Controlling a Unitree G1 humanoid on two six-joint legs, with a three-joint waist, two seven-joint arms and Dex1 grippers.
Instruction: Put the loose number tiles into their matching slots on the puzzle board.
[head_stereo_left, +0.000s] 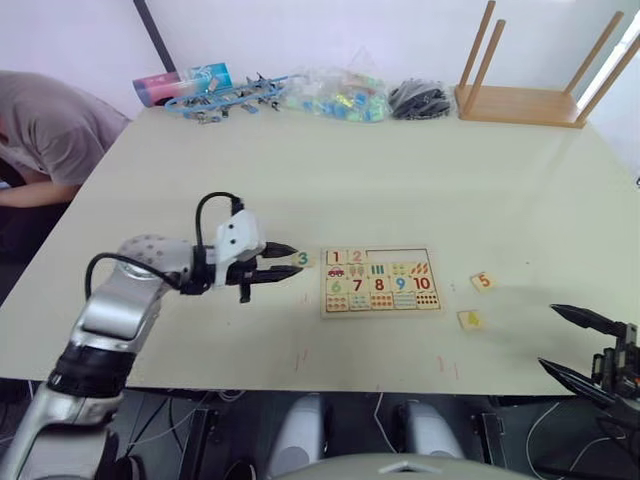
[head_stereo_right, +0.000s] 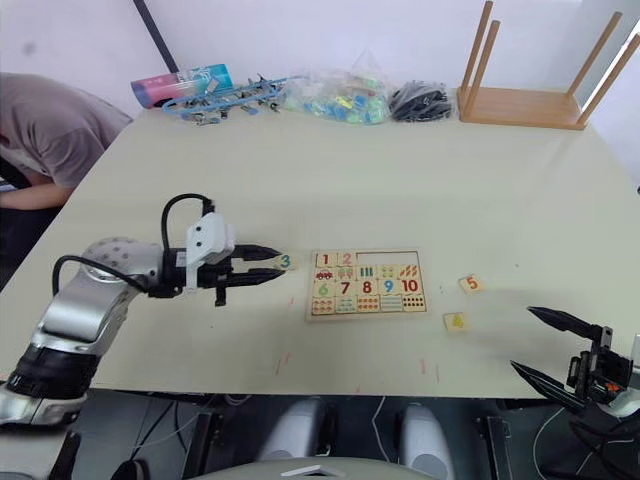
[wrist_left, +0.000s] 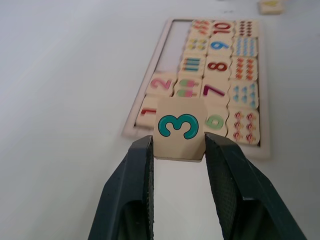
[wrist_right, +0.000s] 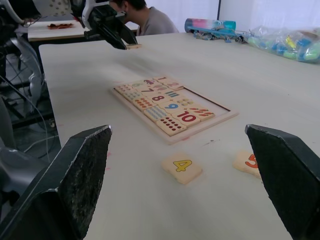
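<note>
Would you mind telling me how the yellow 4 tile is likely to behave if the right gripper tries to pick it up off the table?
The 4 tile looks like a small wooden square, so probably stiff and light. It lies flat on the table, so it should slide rather than roll or tip. Its low edges offer little to pinch; the right gripper, jaws wide open, might skid it.

flat pale wooden puzzle board (head_stereo_left: 381, 281): matt, printed | pale wooden green-3 tile (wrist_left: 180, 128): smooth | cream table (head_stereo_left: 360, 180): matt | left gripper (wrist_left: 176, 162) black pads (wrist_left: 216, 165): fine-textured
</note>
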